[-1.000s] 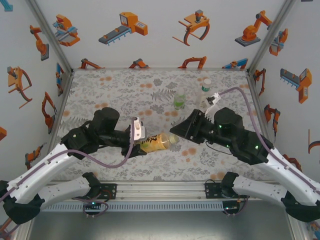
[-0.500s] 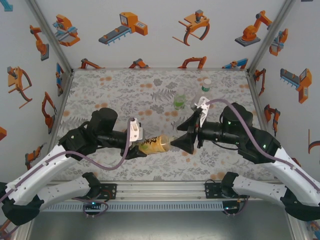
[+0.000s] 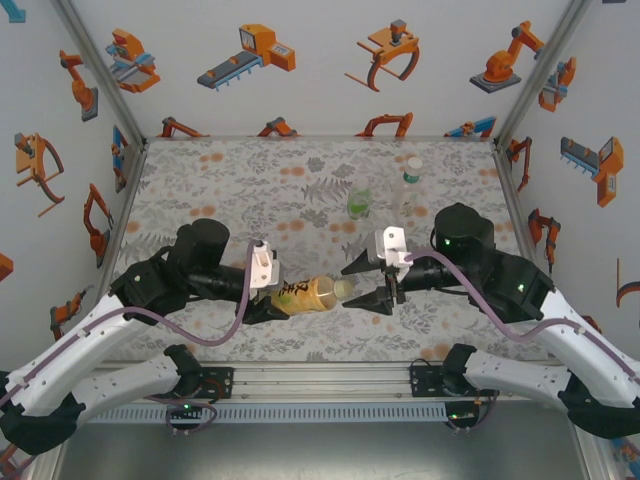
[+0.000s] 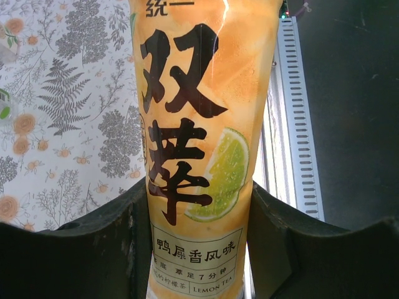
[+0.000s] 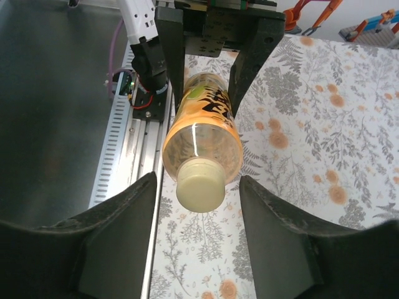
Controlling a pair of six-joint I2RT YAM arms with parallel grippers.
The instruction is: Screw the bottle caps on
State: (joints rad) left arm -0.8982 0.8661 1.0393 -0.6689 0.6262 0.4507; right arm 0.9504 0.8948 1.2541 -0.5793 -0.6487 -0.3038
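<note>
All views share the amber plastic bottle with yellow label (image 3: 308,293): top camera high above it, left wrist close along it, right wrist facing its pale round cap (image 5: 199,185)

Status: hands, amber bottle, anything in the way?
Left hand shut on lemon tea bottle, held sideways. Right hand open, straddling its pale cap, not touching. Green bottle, clear bottle stand behind, apart.
</note>
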